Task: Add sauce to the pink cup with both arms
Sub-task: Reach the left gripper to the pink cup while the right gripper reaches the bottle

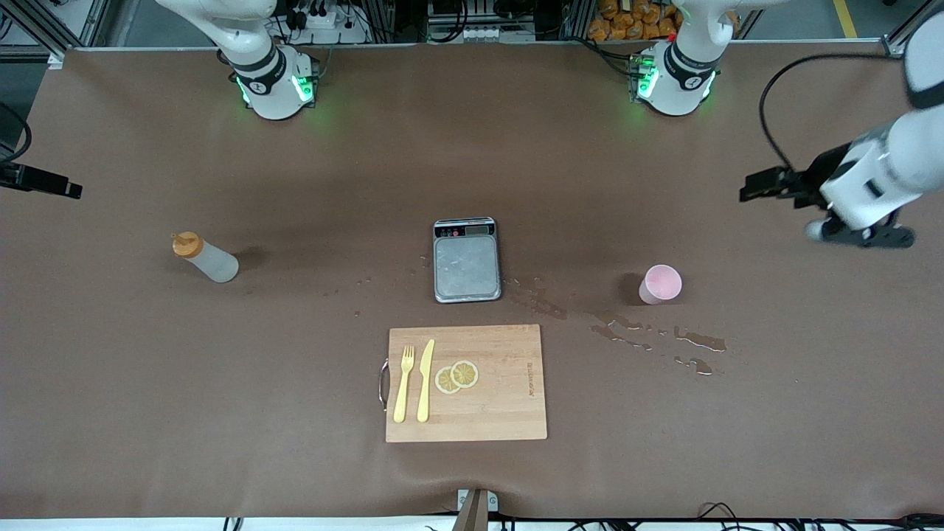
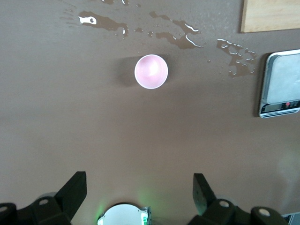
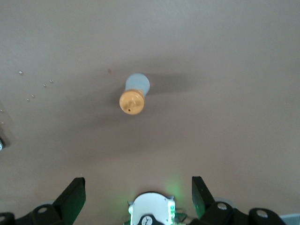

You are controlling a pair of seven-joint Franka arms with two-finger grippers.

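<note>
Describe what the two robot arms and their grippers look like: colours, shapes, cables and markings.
Both are white, rounded, jointed arms with black bands; each base carries a small black round mark and glowing green lights. A black cable loops along the left arm. The left gripper and the right gripper each have two black wedge-shaped fingers on a black body with silver screws.

You're looking down on a wide desk (image 1: pixel 147 383) covered in plain brown matting, lit evenly from above. Along the top edge of the frame runs a metal frame rail, with cables and a white power strip (image 1: pixel 321 18) at upper centre-left. At the upper right sits a heap of orange packets (image 1: pixel 634 18), and a yellow floor line (image 1: pixel 844 16) crosses grey floor.
</note>
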